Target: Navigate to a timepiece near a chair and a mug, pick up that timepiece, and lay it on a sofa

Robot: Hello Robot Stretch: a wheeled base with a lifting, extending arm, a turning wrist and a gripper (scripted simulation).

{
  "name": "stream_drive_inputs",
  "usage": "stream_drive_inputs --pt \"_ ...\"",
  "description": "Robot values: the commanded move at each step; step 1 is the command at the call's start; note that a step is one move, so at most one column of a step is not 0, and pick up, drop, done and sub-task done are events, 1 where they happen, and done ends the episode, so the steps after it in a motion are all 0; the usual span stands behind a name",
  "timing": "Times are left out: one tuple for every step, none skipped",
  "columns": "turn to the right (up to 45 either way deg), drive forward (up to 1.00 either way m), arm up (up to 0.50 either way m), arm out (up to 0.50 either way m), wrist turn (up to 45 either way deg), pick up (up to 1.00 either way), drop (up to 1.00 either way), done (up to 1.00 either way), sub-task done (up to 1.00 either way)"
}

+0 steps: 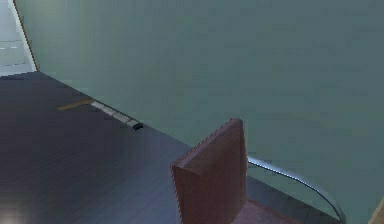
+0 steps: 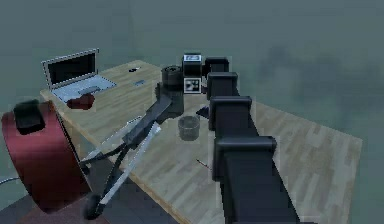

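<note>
My arm (image 2: 235, 130) rises as a dark stepped bar over a light wooden table (image 2: 300, 150). At its far end stand the two white marked squares (image 2: 192, 72). Left of them is the gripper (image 2: 170, 84), its dark body above the tabletop. I cannot tell whether it holds anything. A small grey mug-like cylinder (image 2: 188, 127) stands on the table just left of the arm. A red thing (image 2: 40, 150) with a dark thing on its top is at the gripper's fingertips. I cannot make out whether it is a timepiece.
An open laptop (image 2: 75, 75) and a small dark red thing (image 2: 85, 101) lie at the table's far left. The gripper's long grey fingers slant across the table's near side. Ahead are a brown wooden chair back (image 1: 212, 175), dark floor (image 1: 70, 150) and a teal wall (image 1: 230, 60).
</note>
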Motion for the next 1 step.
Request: stream_drive_inputs --pt "0.0 0.0 0.0 -0.24 0.0 0.0 0.0 0.0 0.0"
